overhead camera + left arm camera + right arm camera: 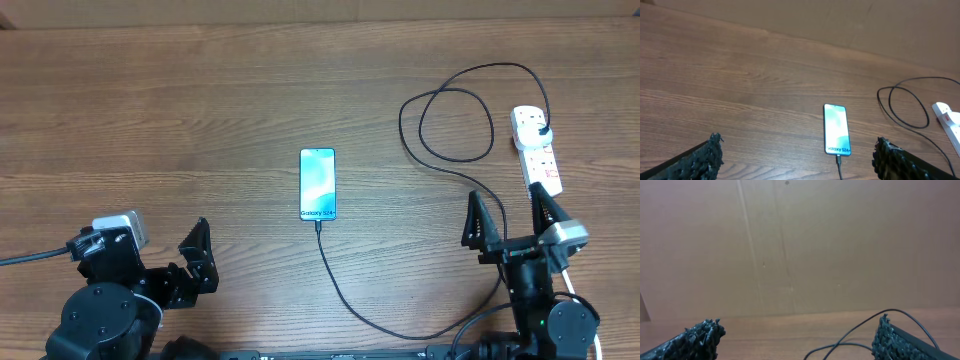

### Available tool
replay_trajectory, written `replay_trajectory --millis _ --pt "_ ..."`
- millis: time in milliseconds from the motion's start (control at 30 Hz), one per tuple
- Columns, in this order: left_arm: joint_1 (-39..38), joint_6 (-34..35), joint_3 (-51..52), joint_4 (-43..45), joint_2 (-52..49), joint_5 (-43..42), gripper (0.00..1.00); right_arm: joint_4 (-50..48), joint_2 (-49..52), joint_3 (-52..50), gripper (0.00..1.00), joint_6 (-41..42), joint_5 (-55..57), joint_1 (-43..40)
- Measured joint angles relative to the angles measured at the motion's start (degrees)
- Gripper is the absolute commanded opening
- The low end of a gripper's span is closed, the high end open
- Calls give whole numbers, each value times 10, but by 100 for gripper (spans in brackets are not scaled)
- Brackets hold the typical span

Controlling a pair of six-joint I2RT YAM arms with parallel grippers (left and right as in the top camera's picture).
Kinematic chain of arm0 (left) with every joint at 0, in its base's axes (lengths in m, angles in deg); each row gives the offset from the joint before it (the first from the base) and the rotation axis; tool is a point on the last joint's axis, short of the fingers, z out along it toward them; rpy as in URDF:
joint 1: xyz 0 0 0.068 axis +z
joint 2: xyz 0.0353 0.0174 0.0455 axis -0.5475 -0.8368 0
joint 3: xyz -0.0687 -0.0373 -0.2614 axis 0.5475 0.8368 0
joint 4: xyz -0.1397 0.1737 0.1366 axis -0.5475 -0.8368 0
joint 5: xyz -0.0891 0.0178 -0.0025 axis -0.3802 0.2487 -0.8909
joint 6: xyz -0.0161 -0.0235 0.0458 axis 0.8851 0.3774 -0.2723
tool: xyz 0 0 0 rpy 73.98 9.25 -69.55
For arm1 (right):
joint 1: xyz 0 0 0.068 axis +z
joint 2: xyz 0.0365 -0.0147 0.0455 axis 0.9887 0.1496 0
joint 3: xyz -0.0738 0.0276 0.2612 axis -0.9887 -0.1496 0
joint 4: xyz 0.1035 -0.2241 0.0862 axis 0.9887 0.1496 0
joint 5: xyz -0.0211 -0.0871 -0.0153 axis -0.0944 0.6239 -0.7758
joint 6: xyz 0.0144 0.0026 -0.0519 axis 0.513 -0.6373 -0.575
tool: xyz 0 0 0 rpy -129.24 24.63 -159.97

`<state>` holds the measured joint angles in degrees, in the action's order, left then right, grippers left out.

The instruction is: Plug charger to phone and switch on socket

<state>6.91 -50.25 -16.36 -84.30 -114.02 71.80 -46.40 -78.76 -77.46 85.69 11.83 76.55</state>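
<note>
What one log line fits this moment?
phone: charger plugged in | socket: plug in, switch unclear | left fingers: open, empty | right fingers: open, empty

Left of the phone (318, 184) and beyond its far end, the table (150, 120) lies bare and open. From the phone's near end the charger (322, 245) trails rightward, looping across the path to the socket (537, 150).

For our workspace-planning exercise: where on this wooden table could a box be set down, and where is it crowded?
Free: the broad brown wooden tabletop left of the slim blue-screened phone, up to the far edge. Crowded: the right side, where the thin black cable loops beside the white power strip.
</note>
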Motion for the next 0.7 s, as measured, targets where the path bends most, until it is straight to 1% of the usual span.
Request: replay_trajectory --millis 100,300,500,700 --pt "0 0 0 0 0 0 100 -11 -21 -26 100 -9 -7 0" --pt "0 0 0 0 0 0 100 -12 -21 -57 100 -23 -8 3" --pt "0 0 0 0 0 0 100 -10 -22 -88 100 -57 -9 12" --pt "0 0 0 0 0 0 100 39 -22 -94 100 -70 -8 12"
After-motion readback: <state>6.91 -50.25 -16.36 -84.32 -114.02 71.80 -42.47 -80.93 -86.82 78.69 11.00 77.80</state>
